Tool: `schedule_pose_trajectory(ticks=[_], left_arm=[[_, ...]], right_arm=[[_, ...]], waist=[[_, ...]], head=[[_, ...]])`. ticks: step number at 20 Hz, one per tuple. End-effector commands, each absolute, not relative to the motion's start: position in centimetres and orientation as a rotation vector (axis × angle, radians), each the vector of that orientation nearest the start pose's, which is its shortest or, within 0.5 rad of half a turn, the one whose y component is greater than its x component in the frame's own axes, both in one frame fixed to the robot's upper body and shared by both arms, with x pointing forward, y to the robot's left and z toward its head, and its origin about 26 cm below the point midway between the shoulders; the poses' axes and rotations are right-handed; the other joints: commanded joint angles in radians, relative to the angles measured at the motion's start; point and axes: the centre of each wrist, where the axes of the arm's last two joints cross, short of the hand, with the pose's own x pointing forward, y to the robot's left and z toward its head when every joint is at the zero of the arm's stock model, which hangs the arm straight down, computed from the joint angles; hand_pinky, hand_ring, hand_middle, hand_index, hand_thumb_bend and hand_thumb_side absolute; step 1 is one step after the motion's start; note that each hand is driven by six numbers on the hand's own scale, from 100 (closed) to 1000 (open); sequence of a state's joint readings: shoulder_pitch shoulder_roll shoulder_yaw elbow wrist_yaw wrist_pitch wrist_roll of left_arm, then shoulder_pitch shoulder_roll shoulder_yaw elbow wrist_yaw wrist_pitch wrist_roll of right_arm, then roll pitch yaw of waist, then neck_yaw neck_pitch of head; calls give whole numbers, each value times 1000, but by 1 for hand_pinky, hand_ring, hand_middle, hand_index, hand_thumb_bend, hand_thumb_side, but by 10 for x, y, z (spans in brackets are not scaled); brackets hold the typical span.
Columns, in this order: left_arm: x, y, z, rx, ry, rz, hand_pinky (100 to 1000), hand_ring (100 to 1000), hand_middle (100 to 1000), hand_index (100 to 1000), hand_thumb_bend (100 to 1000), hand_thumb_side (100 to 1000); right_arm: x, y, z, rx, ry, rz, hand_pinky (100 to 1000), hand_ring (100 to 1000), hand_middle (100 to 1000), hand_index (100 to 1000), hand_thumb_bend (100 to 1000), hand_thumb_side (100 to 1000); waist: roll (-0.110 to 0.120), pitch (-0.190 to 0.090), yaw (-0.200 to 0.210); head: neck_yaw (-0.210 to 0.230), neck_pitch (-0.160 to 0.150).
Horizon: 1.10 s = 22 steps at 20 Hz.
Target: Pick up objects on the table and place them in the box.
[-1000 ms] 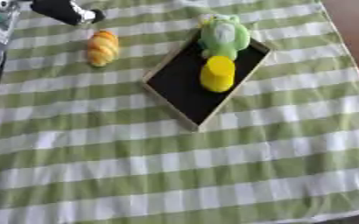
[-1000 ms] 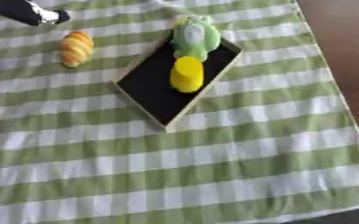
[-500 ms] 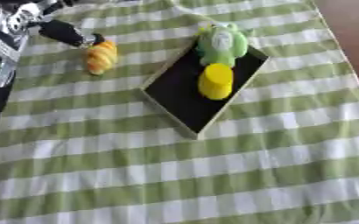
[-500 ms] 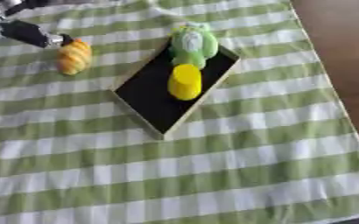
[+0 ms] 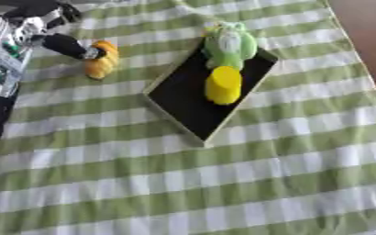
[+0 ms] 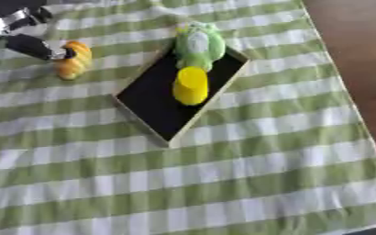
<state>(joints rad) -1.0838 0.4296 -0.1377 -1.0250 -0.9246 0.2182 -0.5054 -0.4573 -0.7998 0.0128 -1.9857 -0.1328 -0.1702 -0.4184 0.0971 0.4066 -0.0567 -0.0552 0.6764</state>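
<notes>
Croissant-shaped toy [image 5: 101, 59] sits upper left of the frame on the green-and-white checked cloth [image 5: 223, 183] covering the counter, just outside the box [image 5: 183, 103] and apart from its left rim. Left robot hand [image 5: 63, 43] comes in from the upper-left corner; a dark finger touches the toy's upper end. The fingers are spread, not pinching it. Right robot hand not visible in either view.

Handling guess: the toy looks light, orange-brown, ridged and curved, probably plastic or foam, so somewhat slick and likely to roll or slide on the cloth if nudged. Best hold is across its thick middle, thumb on one side and fingers on the other, not at the tapered ends.

Box is a shallow rectangular tray, pale rim, black floor, lying diagonally at centre. Already in it: a green plush frog [image 5: 229, 43] at the upper end, soft and rounded, partly over the rim, and a yellow cylinder [image 5: 223, 85] just below, smooth, seemingly touching the frog. Lower half of the box floor is free for the toy.
</notes>
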Motion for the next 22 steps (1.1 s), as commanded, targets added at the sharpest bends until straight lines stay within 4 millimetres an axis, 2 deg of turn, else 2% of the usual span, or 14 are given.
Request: schedule_pose_trajectory(ticks=[1,18,21,22], left_arm=[[478,241,295,999,-1332,-1201,908,875,823,919,577,495],[485,239,280,1029,-1233,-1229,894,843,791,862,551,458],[486,241,277,1046,-1208,-1227,893,843,789,848,500,429],[487,241,276,1045,-1205,-1225,892,842,788,838,455,417]], right_arm=[[294,-305,304,670,3455,-436,915,846,710,800,100,603],[294,-305,303,674,3458,-429,916,847,707,800,100,604],[294,-305,303,673,3459,-428,916,848,707,800,100,604],[294,-305,303,673,3459,-427,916,848,706,800,100,604]], waist=[[-3,-20,-3],[6,-8,-18],[7,-6,-21],[7,-6,-22]], head=[[0,-10],[5,-15],[7,-15],[7,-15]])
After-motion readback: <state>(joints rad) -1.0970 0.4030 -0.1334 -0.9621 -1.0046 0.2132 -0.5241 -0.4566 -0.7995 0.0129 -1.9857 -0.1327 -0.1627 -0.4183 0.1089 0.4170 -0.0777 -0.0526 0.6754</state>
